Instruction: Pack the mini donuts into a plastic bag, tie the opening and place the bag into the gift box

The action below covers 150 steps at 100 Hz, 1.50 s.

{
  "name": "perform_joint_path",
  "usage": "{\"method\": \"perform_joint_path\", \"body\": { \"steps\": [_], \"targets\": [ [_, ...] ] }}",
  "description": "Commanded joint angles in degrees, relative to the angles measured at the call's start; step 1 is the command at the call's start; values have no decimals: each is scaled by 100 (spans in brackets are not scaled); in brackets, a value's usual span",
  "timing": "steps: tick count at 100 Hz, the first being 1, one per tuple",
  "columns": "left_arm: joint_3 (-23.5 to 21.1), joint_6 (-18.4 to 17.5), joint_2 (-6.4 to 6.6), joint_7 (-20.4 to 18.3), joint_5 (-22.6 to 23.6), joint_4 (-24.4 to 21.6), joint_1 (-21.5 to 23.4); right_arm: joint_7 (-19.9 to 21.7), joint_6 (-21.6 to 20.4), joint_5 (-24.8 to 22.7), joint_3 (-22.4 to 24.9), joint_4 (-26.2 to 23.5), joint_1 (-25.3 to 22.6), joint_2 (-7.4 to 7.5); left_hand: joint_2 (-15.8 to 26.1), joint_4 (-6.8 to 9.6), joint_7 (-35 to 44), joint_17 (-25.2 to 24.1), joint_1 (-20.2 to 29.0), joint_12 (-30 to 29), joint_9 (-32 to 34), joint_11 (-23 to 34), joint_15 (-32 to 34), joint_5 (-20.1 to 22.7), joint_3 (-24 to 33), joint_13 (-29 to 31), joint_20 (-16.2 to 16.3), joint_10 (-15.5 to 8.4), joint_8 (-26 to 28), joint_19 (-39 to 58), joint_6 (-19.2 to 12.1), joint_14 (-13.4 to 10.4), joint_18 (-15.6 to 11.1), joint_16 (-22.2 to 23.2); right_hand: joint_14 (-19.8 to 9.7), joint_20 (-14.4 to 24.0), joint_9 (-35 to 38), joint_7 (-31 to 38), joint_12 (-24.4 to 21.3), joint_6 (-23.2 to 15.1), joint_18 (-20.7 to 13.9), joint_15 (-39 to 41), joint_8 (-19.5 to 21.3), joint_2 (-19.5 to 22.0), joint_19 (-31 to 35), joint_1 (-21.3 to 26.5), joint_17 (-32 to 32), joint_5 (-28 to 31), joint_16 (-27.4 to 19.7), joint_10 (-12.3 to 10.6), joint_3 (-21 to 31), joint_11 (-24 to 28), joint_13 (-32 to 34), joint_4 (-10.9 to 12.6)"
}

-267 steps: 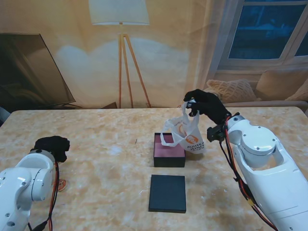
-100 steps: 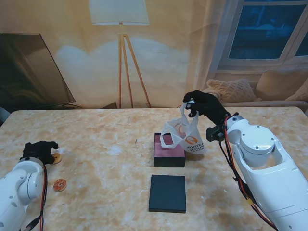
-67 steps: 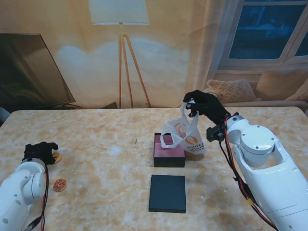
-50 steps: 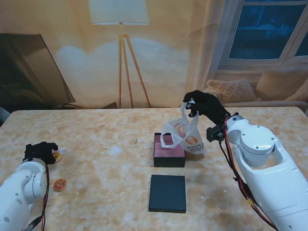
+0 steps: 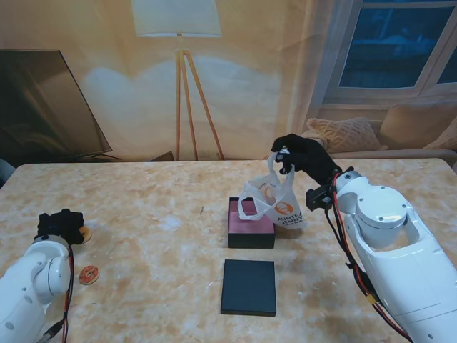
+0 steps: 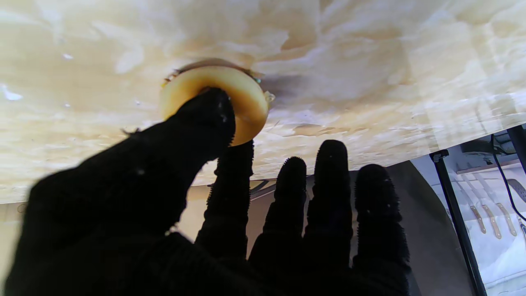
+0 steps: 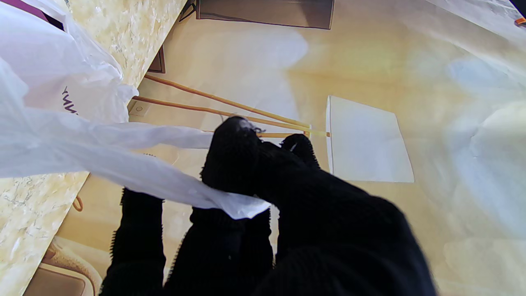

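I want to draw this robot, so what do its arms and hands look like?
Both arms are chunky, rounded and glossy white: the left arm and the right arm. Red and black cables run along the outside of each. The left hand and right hand have five fingers and wear fuzzy black gloves.

i see a marbled beige table [image 5: 157, 286]. an open gift box [image 5: 250, 226] with a pink inside sits near its middle, and a flat black lid [image 5: 248, 286] lies just nearer to me. at the far left edge lie two mini donuts: a pale donut [image 5: 84, 234] and, nearer to me, a brown donut [image 5: 88, 274].
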Motion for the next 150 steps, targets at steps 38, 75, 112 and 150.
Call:
{"method": "perform_joint_path", "body": {
  "steps": [38,75,112,150],
  "targets": [
    [-180,-424,-85,93,-173,-266,302,74,16,23,-10,-9,-49,-38,-830,-513,1908,992,382,-587,2295,463,176,-19,-66,1972,-282,-171,814,251,-197,80,254,-723,-268,82,175,63,108,-195,-55,140,7,203,140,345,33,37,45,-542,327,361,41,95],
    [-313,-663,-155,215,-455,-492,495,76,20,36,-8,-11,-53,-39,-1098,-539,3037,1637,719,512,3355,887,1273,256,15,2866,-481,-515,1309,765,-312,-174,145,-243,-267,85,183,66,108,-199,-63,135,11,199,149,343,54,49,44,-532,335,363,43,95],
    [-348,-802,-199,429,-534,-623,680,87,12,50,0,-11,-57,-37,-1341,-525,1548,1845,967,1161,3795,768,1653,85,-69,3171,-486,-747,278,945,-79,-342,59,75,-252,87,198,73,105,-198,-68,139,16,187,157,333,61,69,46,-541,351,362,49,95],
    [-471,-848,-186,290,-511,-766,799,99,10,61,3,-9,-58,-35,-693,-449,-682,1320,735,932,3220,802,1104,762,-301,2664,-557,-571,-824,535,334,-113,201,80,-248,90,208,74,105,-197,-70,140,18,175,166,330,71,82,49,-538,364,361,52,97]
  ]
}}
